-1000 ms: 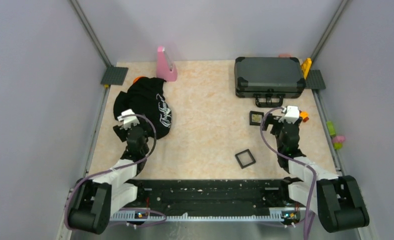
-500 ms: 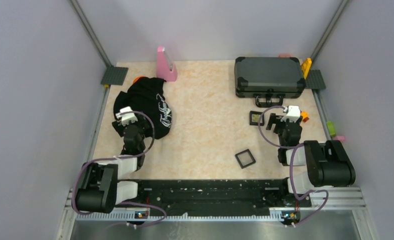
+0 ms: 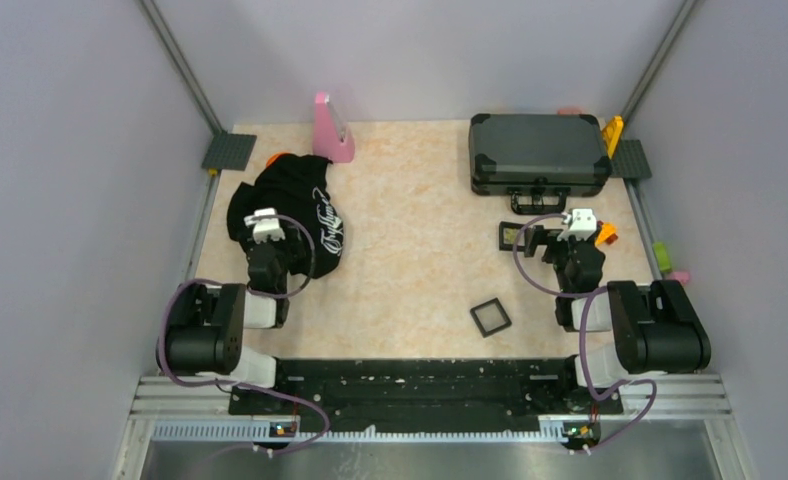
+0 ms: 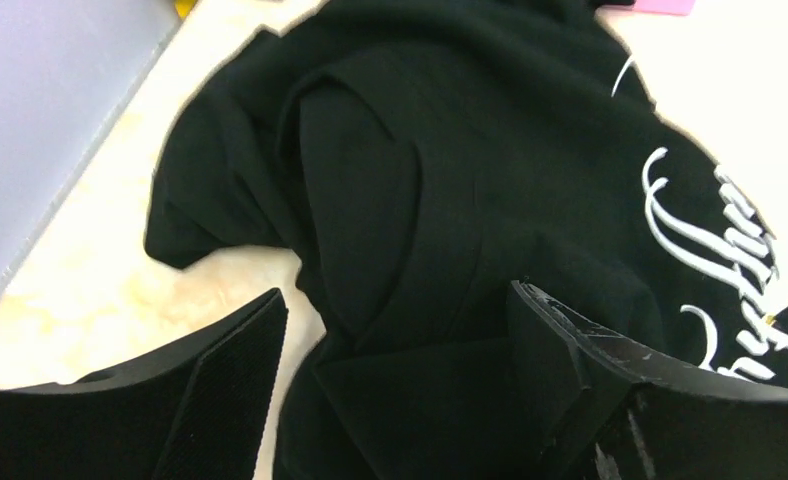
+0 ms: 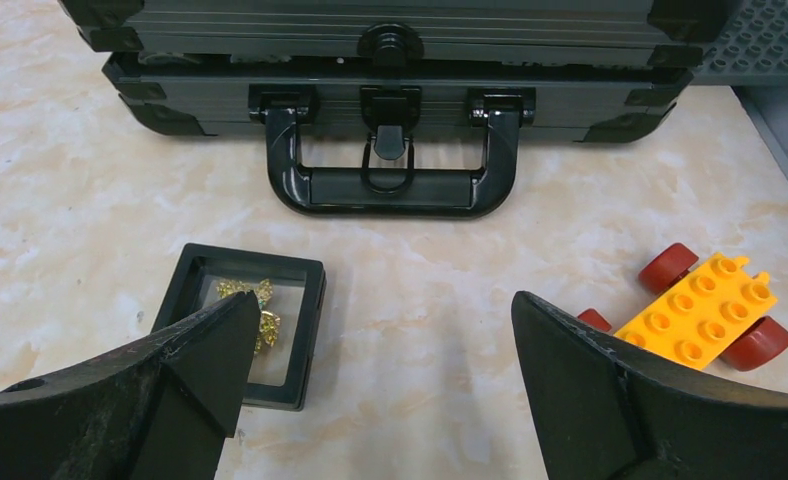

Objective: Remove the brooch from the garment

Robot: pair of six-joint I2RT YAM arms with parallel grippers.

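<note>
Gold brooch (image 5: 255, 297) half hidden behind right claw (image 5: 385, 300) finger, laid in black square frame (image 5: 311, 338), both claws spread wide, empty, left claw (image 4: 395, 300) held over crumpled garment (image 4: 450, 170), lettering (image 4: 705, 250) cut off

It was a robotics lab test cell: plain grey panels (image 3: 60, 200) on aluminium struts (image 3: 177, 62) boxed in a marble-patterned tabletop (image 3: 410, 220), a left arm (image 3: 205, 335) and right arm (image 3: 655, 335) sat bolted to a black rail (image 3: 420, 388), and stray props lay about, a hard case (image 3: 538, 150), a toy brick car (image 5: 705, 310).
</note>
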